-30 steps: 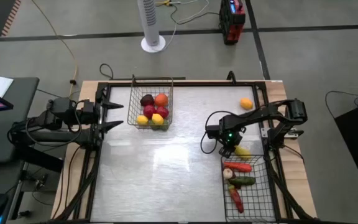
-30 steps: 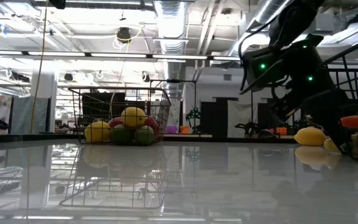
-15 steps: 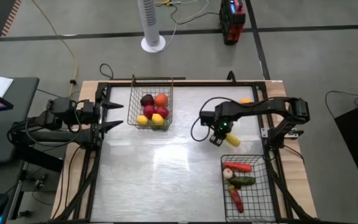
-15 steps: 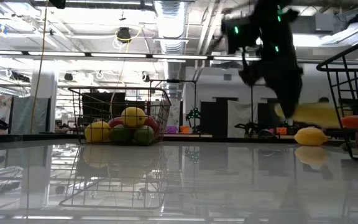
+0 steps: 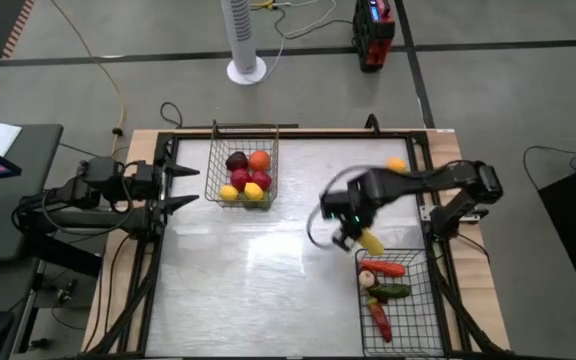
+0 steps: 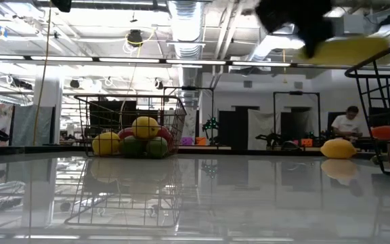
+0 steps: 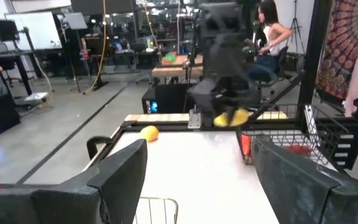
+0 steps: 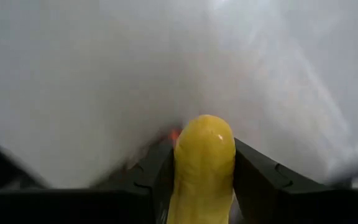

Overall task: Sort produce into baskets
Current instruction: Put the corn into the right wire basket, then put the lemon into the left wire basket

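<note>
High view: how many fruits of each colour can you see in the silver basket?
In the silver basket, seen from above:
maroon fruit: 1
orange fruit: 1
red fruit: 2
yellow fruit: 2
green fruit: 2
Total: 8

Right gripper (image 5: 361,238) raised mid-table, jaws clamped; left gripper (image 5: 190,186) parked, jaws apart.

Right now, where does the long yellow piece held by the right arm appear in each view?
High view: long yellow piece beside the black basket.
Low view: top right, blurred.
Left wrist view: centre, under the right arm.
Right wrist view: bottom centre, between the fingers.
Shared landmark: the black basket.
</note>
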`<control>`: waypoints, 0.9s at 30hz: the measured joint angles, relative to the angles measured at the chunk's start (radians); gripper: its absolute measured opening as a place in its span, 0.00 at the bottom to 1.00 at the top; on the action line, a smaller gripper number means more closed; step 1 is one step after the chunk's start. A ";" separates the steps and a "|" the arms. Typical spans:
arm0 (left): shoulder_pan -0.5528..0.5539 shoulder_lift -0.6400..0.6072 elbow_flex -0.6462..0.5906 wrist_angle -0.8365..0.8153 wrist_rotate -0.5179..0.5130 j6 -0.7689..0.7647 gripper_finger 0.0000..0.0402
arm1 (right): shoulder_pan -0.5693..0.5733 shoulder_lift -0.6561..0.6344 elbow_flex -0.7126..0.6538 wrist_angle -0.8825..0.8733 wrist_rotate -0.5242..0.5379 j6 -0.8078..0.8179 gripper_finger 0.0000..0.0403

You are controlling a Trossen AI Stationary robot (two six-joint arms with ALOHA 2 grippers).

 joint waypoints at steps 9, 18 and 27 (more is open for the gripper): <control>0.000 0.000 0.000 0.004 0.000 -0.010 0.69 | 0.336 0.001 -0.026 -0.109 -0.031 0.357 0.42; 0.000 0.000 0.000 0.021 0.035 -0.029 0.69 | 0.433 0.002 -0.036 -0.150 0.054 0.533 0.61; 0.000 0.000 0.000 0.019 0.036 -0.019 0.69 | 0.298 -0.013 -0.050 -0.143 0.357 0.457 0.65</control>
